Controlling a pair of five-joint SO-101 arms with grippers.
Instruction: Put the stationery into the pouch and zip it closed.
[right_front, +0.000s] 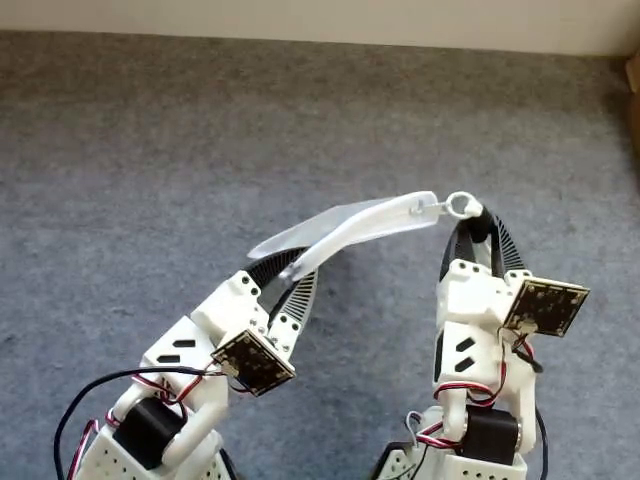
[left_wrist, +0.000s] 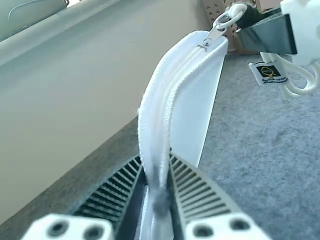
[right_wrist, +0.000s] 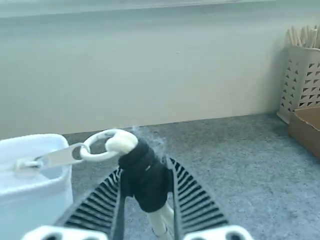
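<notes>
Pouch (right_front: 345, 228) hangs stretched in mid-air between the two arms, zip apparently run shut!

The left gripper (right_front: 283, 280) clamps one end of the pouch as an anchor. The right gripper (right_front: 478, 232) pinches the black-wrapped pull tab (right_wrist: 144, 172) at the far end, probably to tension the zip line. The slider (left_wrist: 207, 42) sits there too. Grey carpet (right_front: 150, 150) lies below, with a pale wall (right_wrist: 150, 65), a basket of sticks (right_wrist: 302, 75) and a cardboard box (right_wrist: 307, 127) beyond.
</notes>
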